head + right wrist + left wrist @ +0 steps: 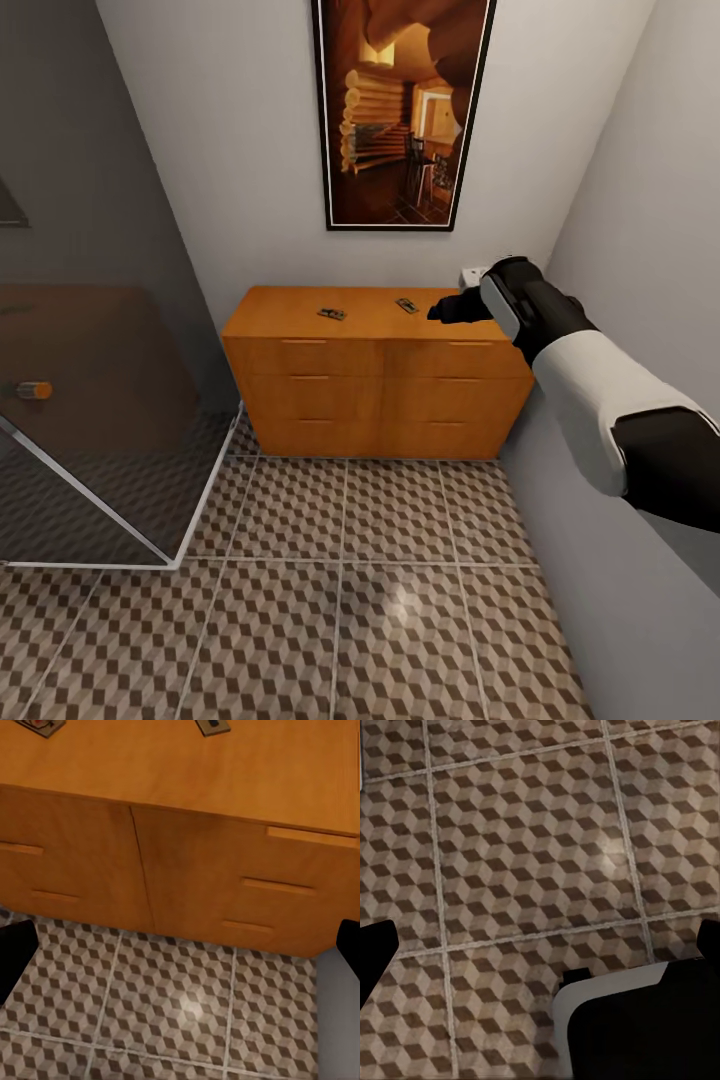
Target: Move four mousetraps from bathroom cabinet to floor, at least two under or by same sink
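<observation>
We see two mousetraps point(332, 314) point(406, 305) lying apart on top of the orange-brown cabinet point(380, 400). Our right gripper point(440, 311) is still well short of them, fingers spread wide and empty. The traps are tiny and flat, so we could shove one away instead of gripping it.

The right arm point(600, 400) wears a smooth white shell on its forearm, with glossy black segments at the elbow and wrist. A grey-white band rings the wrist. The right gripper point(441, 310) is matte black. In both wrist views, black finger point(15, 960) edges show.
</observation>
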Robot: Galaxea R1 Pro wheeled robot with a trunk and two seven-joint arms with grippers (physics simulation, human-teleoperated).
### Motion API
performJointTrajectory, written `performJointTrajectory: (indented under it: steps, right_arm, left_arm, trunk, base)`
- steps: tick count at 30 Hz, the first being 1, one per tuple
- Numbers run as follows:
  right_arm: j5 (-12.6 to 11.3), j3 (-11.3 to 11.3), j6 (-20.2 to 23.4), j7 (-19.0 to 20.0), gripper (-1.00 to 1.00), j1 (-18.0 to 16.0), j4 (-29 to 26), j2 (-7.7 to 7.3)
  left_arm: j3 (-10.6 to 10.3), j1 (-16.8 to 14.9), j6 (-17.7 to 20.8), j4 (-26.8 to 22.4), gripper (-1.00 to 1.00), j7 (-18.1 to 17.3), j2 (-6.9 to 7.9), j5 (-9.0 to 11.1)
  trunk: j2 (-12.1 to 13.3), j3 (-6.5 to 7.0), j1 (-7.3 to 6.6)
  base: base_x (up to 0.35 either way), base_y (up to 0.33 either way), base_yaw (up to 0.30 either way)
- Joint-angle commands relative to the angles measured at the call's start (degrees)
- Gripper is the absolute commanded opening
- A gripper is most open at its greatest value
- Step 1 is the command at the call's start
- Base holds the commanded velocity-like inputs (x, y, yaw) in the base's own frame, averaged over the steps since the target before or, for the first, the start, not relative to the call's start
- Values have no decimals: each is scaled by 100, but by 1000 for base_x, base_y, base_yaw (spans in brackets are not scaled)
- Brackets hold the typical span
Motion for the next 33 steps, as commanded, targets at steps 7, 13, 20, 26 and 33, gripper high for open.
performJointTrajectory:
  steps: [7,13,20,26,33]
  right_arm:
    - [-6,25,-236,-2,100,-6,144,-26]
    - [-8,27,-248,-2,100,-6,159,-22]
    - [-8,25,-257,2,100,-6,168,-29]
    - [-8,28,-259,1,100,-6,182,-30]
    - [-8,33,-271,3,100,-6,320,-27]
  left_arm:
    - [-25,17,-37,15,100,7,7,-50]
    - [-21,18,-31,15,100,17,8,-53]
    - [-18,18,-27,15,100,25,8,-53]
    - [-18,18,-27,15,100,26,8,-53]
    - [-16,18,-27,15,100,27,8,-53]
  trunk:
    - [-11,-10,3]
    - [-11,-10,3]
    - [-11,-10,3]
    - [-11,-10,3]
    - [-11,-10,3]
  base:
    - [0,0,0]
    - [41,0,0]
    - [259,0,0]
    - [321,0,0]
    - [328,0,0]
